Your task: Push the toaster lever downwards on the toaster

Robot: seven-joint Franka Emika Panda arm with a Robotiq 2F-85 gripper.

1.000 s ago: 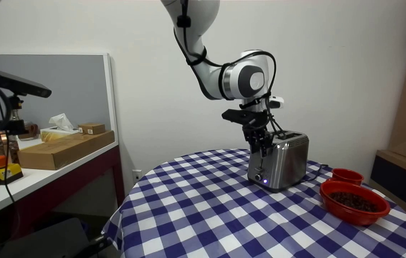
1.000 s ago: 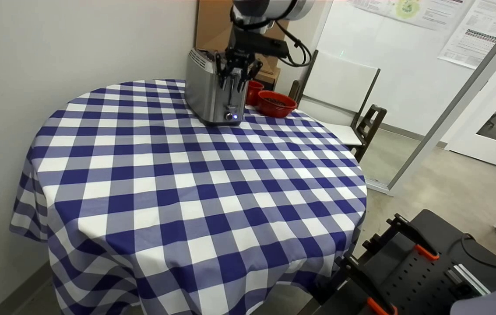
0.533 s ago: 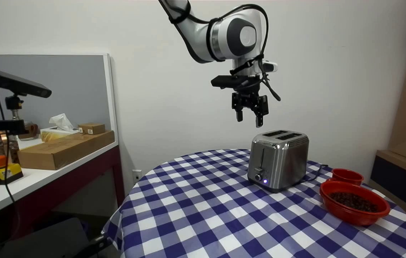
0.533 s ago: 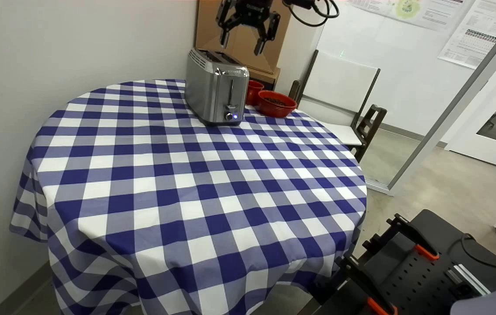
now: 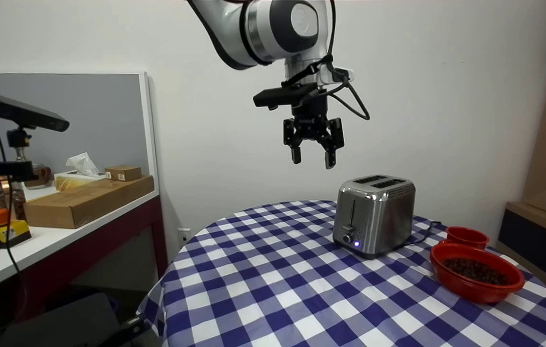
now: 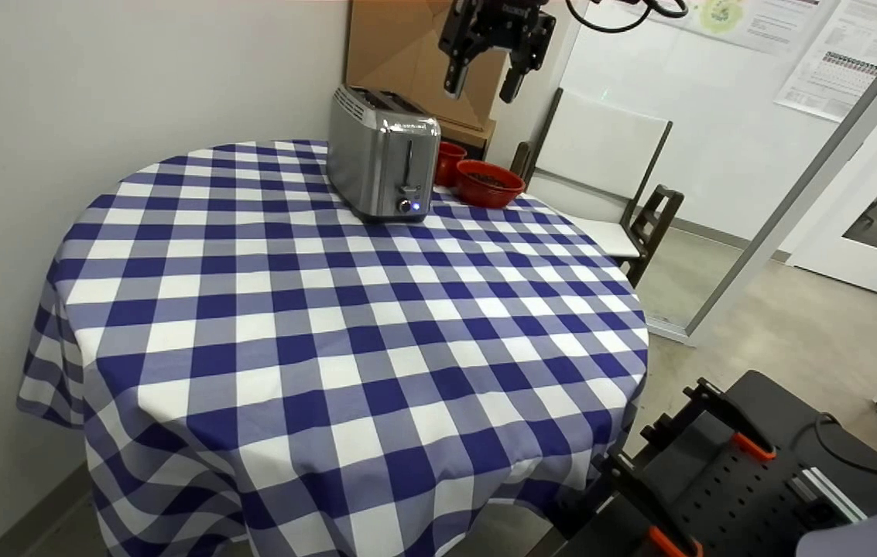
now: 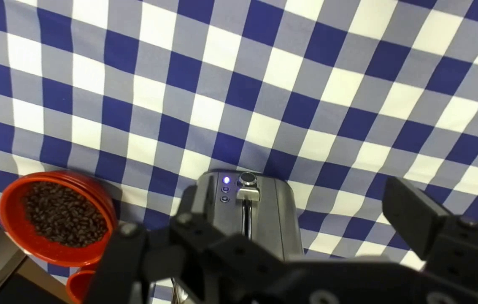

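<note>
A silver toaster (image 5: 388,221) stands upright on the checked table; it also shows in an exterior view (image 6: 384,162) and in the wrist view (image 7: 270,219). Its lever (image 7: 248,194) sits at the bottom of its slot, just above the round knob (image 7: 247,179). The lever also shows low in both exterior views (image 5: 347,227) (image 6: 409,190). A blue light (image 7: 226,180) is lit beside the knob. My gripper (image 5: 313,158) is open and empty, above and apart from the toaster, off its lever side; it also shows in an exterior view (image 6: 483,85) and the wrist view (image 7: 298,202).
A red bowl (image 5: 482,294) of dark beans and a red cup (image 5: 475,244) stand beside the toaster. A black cord (image 5: 429,231) runs behind it. A blue and white checked cloth (image 5: 253,270) covers the round table. A wall is behind.
One second ago my gripper was at the toaster's front face around the lever slot. It has risen clear of the toaster, then moved sideways away. The toaster has stayed in place.
</note>
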